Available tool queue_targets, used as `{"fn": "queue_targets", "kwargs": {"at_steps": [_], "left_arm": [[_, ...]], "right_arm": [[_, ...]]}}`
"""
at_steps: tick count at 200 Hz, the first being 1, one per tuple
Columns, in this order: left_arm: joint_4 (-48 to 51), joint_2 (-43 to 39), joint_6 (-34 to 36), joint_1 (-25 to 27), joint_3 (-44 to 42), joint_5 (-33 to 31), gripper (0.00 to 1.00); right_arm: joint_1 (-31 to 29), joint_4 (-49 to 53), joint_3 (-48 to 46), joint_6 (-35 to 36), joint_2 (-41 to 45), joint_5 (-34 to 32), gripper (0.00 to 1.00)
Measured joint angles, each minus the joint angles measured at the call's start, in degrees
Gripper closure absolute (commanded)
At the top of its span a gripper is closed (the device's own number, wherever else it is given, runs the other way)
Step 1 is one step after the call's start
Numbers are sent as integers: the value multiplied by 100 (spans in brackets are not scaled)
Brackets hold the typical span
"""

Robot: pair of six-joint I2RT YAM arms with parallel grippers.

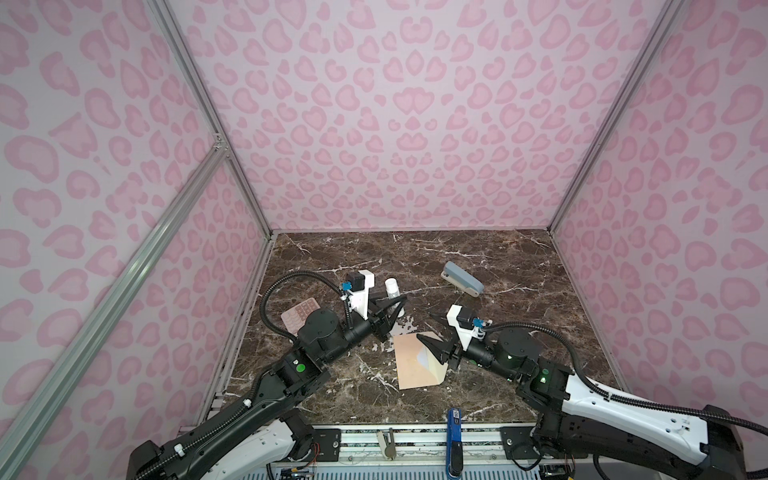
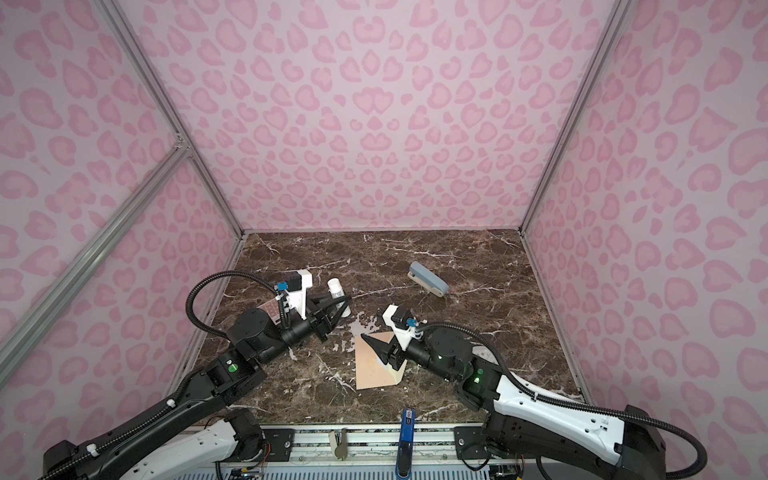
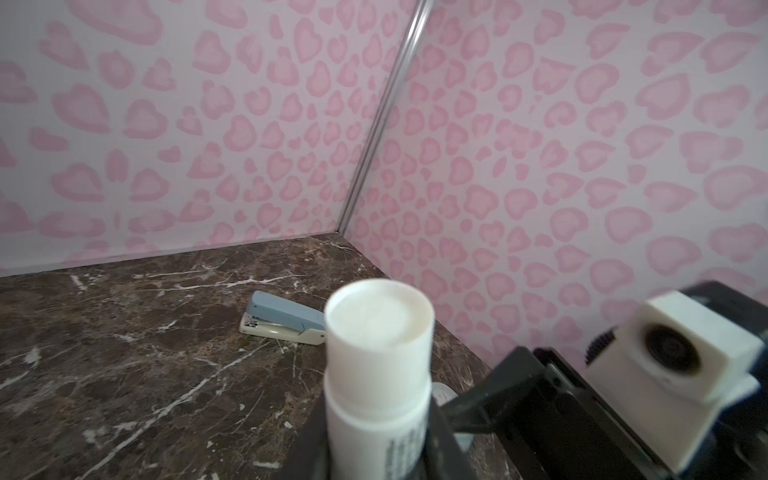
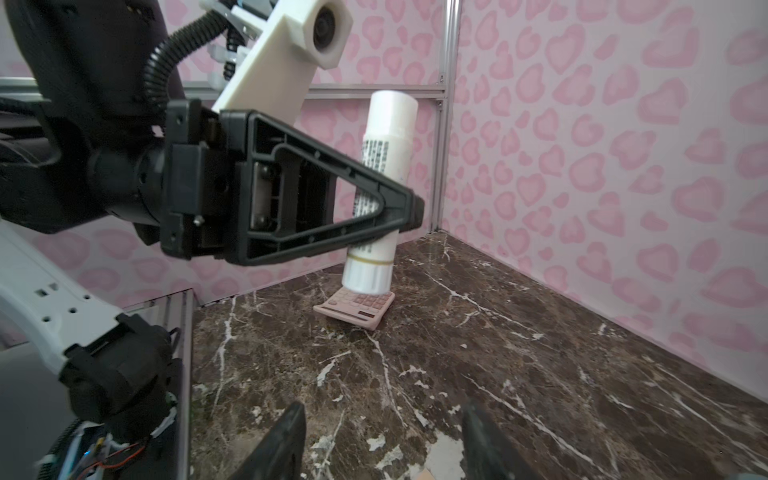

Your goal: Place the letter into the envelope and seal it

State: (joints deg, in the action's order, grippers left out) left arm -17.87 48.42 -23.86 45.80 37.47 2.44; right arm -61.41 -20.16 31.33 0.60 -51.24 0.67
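The peach-orange envelope (image 1: 409, 363) (image 2: 370, 365) lies flat at the middle of the marble table, its cream flap (image 1: 436, 368) open toward the right. A small white patch (image 1: 423, 356) at its mouth may be the letter; I cannot tell. My right gripper (image 1: 424, 325) (image 4: 384, 419) hovers over the envelope's far edge, open and empty. My left gripper (image 1: 397, 305) (image 3: 380, 449) (image 4: 399, 212) is shut on an upright white glue stick (image 1: 392, 287) (image 2: 335, 286) (image 3: 378, 353) (image 4: 388, 137), held above the table beyond the envelope.
A grey-blue stapler (image 1: 463, 278) (image 3: 286, 318) lies at the back right. A pink calculator (image 1: 296, 318) (image 4: 357, 307) sits by the left wall, partly under the left arm. A blue tool (image 1: 454, 432) rests on the front rail. Pink walls close three sides.
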Motion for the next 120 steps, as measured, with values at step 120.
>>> {"fn": "queue_targets", "kwargs": {"at_steps": [120], "left_arm": [[-925, 927, -590, 614, 195, -1491, 96]], "right_arm": [[-905, -2811, 216, 1276, -2111, -3012, 37]]}}
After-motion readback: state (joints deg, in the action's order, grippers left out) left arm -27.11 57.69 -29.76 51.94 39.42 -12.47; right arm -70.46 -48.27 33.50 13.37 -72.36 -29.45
